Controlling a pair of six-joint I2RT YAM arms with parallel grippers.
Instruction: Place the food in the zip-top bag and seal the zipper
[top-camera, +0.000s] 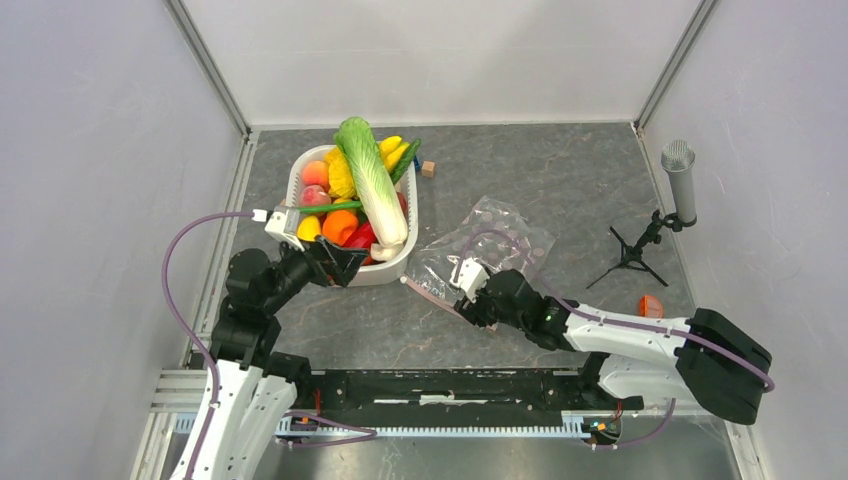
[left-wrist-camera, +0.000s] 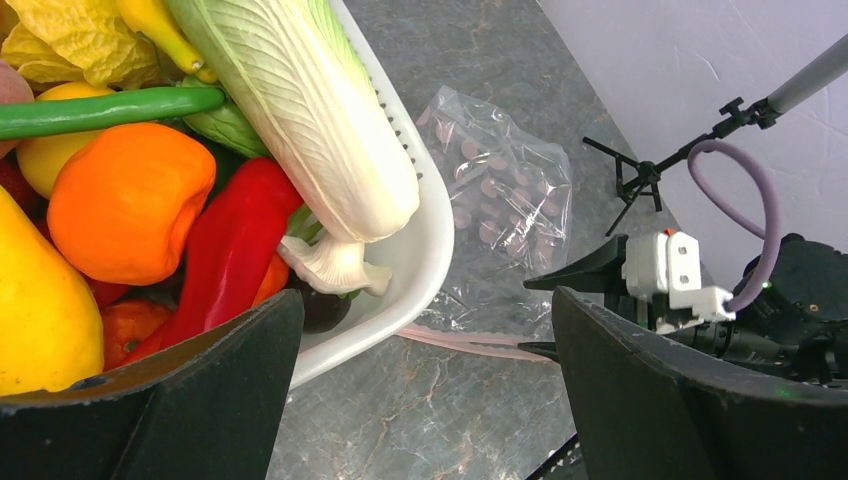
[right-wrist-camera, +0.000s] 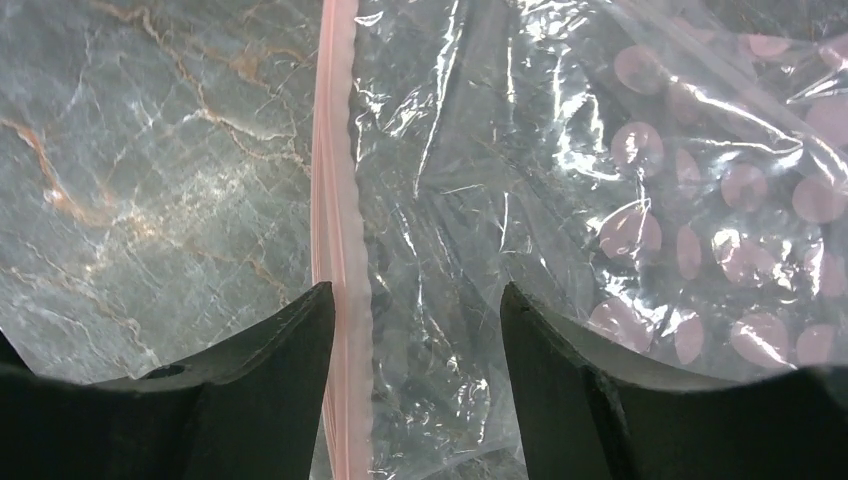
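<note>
The zip-top bag (top-camera: 487, 243) lies flat and crinkled on the table directly under my right gripper (right-wrist-camera: 415, 300). The zipper (right-wrist-camera: 338, 200) runs as a pink strip straight away from me, lengthwise through the gap between my fingers. It lies just beside the finger on the left of my right wrist view, and the clear body of the bag spreads off toward the other finger and beyond. Those jaws stand apart, straddling the strip and pinching nothing. I cannot tell whether the mouth is pressed shut or only lying closed.

The food is not in the bag. It is heaped in the white tub (top-camera: 395, 268), right in front of my left gripper (left-wrist-camera: 425, 300), whose jaws are wide open and empty over the tub's near rim. The napa cabbage (left-wrist-camera: 300, 100) lies with its long axis pointing away from those jaws, its stem end nearest them. The red pepper (left-wrist-camera: 230, 250) and an orange fruit (left-wrist-camera: 125, 200) sit just to one side of the stem.

So my right arm is the nearer one to the bag, and my left is the nearer one to the food. The bag lies beyond the tub's rim from my left jaws. I judge the coming move depends on the strip's line: a grip across it would lift one lip to open the mouth toward the tub.
</note>
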